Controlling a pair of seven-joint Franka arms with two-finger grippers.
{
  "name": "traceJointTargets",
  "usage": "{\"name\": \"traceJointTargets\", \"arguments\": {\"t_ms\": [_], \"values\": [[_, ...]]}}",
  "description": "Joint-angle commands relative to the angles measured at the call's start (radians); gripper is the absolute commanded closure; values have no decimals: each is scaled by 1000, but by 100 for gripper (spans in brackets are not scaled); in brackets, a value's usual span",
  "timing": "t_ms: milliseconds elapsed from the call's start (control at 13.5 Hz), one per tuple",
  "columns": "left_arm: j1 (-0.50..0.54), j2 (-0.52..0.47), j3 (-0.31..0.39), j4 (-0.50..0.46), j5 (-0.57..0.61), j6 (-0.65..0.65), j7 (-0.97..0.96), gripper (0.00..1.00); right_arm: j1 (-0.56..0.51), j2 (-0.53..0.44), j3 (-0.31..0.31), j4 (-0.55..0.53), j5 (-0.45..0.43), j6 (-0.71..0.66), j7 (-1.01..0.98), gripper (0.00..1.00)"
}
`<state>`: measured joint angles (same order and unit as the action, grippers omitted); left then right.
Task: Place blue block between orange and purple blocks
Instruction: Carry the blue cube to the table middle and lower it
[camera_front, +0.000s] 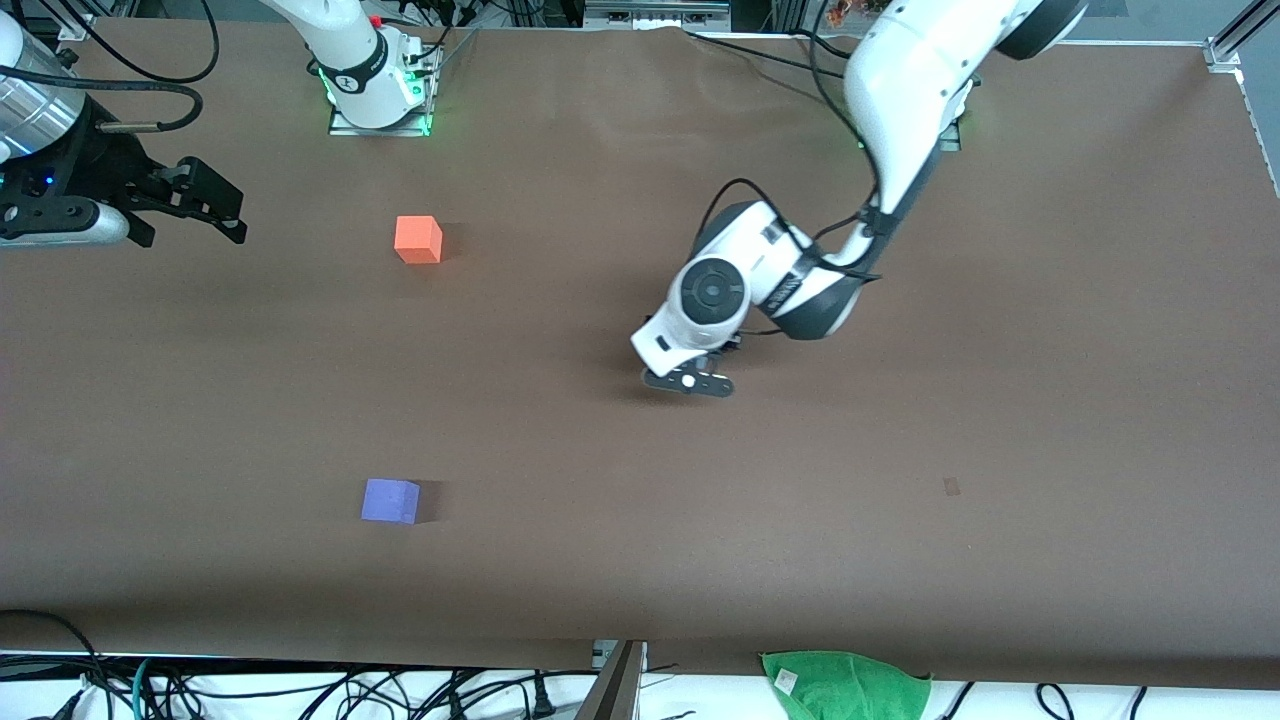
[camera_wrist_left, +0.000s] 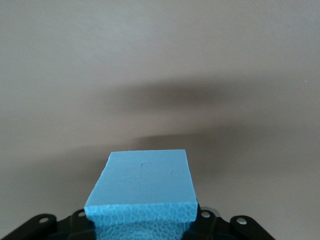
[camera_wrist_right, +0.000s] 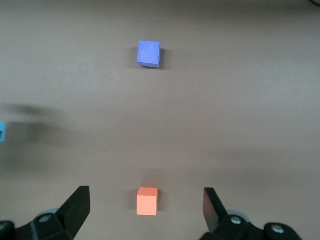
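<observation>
While the blue block (camera_wrist_left: 142, 187) is clamped between the closed fingers of the left gripper (camera_front: 688, 381), it is carried low over the bare middle of the table (camera_front: 900, 450), and only the left wrist view shows it plainly; in the front view it is hidden under the wrist. The gap to be filled lies from there toward the right arm's end of the table. That gap is marked by the orange block (camera_front: 418, 240), set farther from the front camera, and the purple block (camera_front: 390, 501), set nearer to it; the two are well apart, and the line between them runs almost straight toward the camera. The midpoint of that line is judged to be the target, so a sideways carry toward the right arm's end, with little travel toward or away from the camera, seems called for. The left arm is clearly the one engaged. The right gripper (camera_front: 200, 205) is held waiting high over the table top, its fingers spread wide and empty, with both marker blocks seen beneath it in its wrist view.
</observation>
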<state>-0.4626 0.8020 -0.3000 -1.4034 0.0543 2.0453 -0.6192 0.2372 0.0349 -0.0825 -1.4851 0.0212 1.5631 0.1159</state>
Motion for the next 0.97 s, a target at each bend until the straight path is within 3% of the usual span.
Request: {"name": "traceJointTargets", "arguments": {"t_ms": [0,223,297,371,446,669,891], "values": [[-39,55,13,46,-21,4,-47,76,-6,3,0,11,2,0,-16,0],[-56,95,13,43,-21,77,-48,72,-6,3,0,11,2,0,-16,0],[-56,97,15,31,-19,114,-48,66,-6,3,1,11,2,0,-15,0],[-54,97,15,29,-18,116,-50,54,-6,3,1,11,2,-1,-16,0],[-51,95,15,29,-18,115,-62,1,-6,3,0,11,2,0,-16,0],[-45,69,13,29,-17,108,-70,0,-6,3,0,11,2,0,-15,0],[-47,-22,10,34,-18,-34,-62,0,-6,3,3,11,2,0,-2,0]]}}
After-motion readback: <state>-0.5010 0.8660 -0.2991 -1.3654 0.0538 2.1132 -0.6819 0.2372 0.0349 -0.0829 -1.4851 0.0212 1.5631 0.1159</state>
